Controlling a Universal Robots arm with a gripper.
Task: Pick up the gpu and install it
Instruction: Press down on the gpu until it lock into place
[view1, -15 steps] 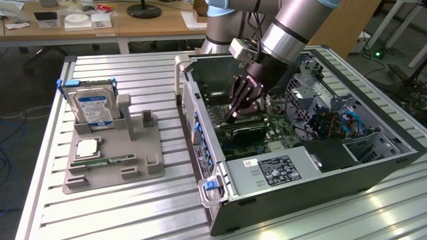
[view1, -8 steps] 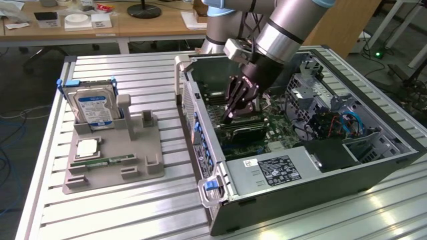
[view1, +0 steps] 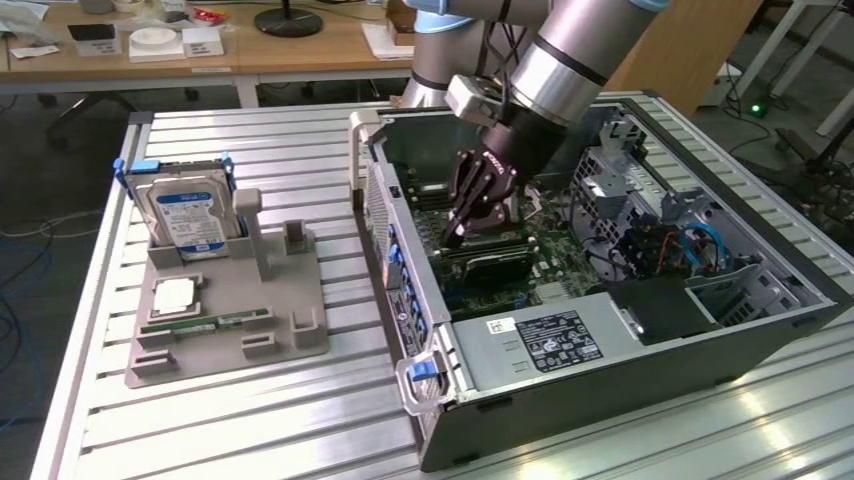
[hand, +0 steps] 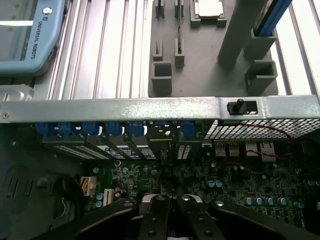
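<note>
The exterior view sits high and off to one side, looking down at an angle over the whole table (view1: 267, 420), with the open PC case (view1: 601, 370) on its right. The wrist view is way closer, just above the motherboard (hand: 240, 185), looking out over the case wall toward the grey holder (hand: 205, 65). Both catch that holder (view1: 227, 320) and the motherboard (view1: 561, 255).

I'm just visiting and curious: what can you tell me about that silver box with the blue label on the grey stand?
The hard drive is a silvery metal box with a blue and white label on its broad face. It stands upright on edge in a slot at the back of the grey stand, blue clips at its upper corners, apart from the computer case.
</note>
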